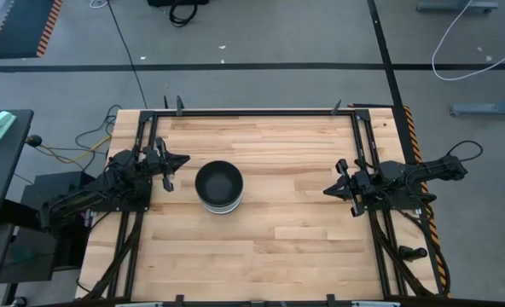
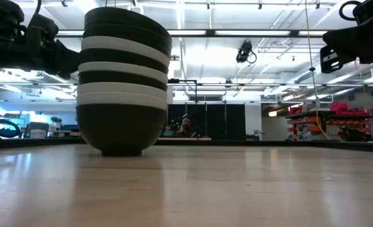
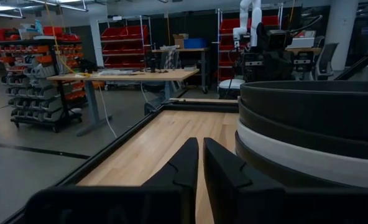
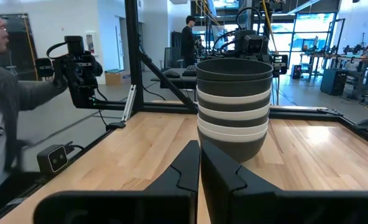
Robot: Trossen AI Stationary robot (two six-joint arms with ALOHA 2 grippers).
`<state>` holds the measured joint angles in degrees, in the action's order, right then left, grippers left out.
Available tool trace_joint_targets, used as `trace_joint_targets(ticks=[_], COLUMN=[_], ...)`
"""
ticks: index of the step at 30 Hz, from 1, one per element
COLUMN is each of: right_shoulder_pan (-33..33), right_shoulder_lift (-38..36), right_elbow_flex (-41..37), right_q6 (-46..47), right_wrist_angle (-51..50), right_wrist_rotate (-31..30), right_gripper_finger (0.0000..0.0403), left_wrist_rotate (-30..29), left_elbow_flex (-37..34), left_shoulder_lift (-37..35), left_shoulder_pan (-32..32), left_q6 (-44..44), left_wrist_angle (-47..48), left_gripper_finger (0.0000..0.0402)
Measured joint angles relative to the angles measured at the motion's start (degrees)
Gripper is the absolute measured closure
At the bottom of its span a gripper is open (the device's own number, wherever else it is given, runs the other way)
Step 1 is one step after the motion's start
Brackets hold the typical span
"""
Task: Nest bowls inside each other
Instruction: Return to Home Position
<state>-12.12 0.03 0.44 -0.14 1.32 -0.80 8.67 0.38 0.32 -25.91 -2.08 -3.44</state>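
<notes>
Left jaws: closed, the two dark fingers [image 3: 187, 171] lying together with only a thin slit between them, gripping nothing. They sit at the tip of my left arm [image 1: 107, 188], high over the left edge of the wooden surface [image 1: 278, 247], pointing inward at the bowls.

Right jaws: likewise closed and empty, fingers [image 4: 184, 171] side by side. They sit at the tip of my right arm [image 1: 406, 179] by the right edge of the surface, pointing inward at the same target.

Stack of bowls [image 1: 218, 186]: one single nested column, upright on the surface, left of its centre. It stands between my two arms, just beside the left jaws but not touching them, and well apart from the right jaws. The low view shows the stack [image 2: 123, 82] with a black bowl at the base, white and black rims banded above it, and black bowls on top. From above only the dark inside of the top bowl shows, with a white rim peeping out below it. I cannot give a sure count of the bowls from the rims.

Black frame [image 1: 261, 112]: runs round the edge of the surface; the stack is well inside it.

Beyond the surface: a person in a grey sleeve [image 4: 4, 112] stands close to the frame, and a second person [image 4: 188, 40] stands far back. Red shelving racks [image 3: 119, 43] line the far wall behind a light worktable [image 3: 122, 76]
</notes>
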Motion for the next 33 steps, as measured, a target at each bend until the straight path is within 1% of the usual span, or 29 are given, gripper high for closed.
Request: trace_joint_targets(ticks=[5, 18, 29, 33], right_shoulder_pan=[0.0, 0.0, 0.0, 0.0], right_shoulder_lift=[0.0, 0.0, 0.0, 0.0], right_elbow_flex=[0.0, 0.0, 0.0, 0.0], right_q6=[0.0, 0.0, 0.0, 0.0], right_wrist_angle=[0.0, 0.0, 0.0, 0.0], right_wrist_rotate=[0.0, 0.0, 0.0, 0.0], right_gripper_finger=[0.0382, 0.0382, 0.0381, 0.038], left_wrist_rotate=[0.0, 0.0, 0.0, 0.0], left_elbow_flex=[0.0, 0.0, 0.0, 0.0], left_shoulder_lift=[0.0, 0.0, 0.0, 0.0], left_shoulder_pan=[0.0, 0.0, 0.0, 0.0], left_q6=[0.0, 0.0, 0.0, 0.0], left_wrist_angle=[0.0, 0.0, 0.0, 0.0], left_gripper_finger=[0.0366, 0.0383, 0.0367, 0.0366])
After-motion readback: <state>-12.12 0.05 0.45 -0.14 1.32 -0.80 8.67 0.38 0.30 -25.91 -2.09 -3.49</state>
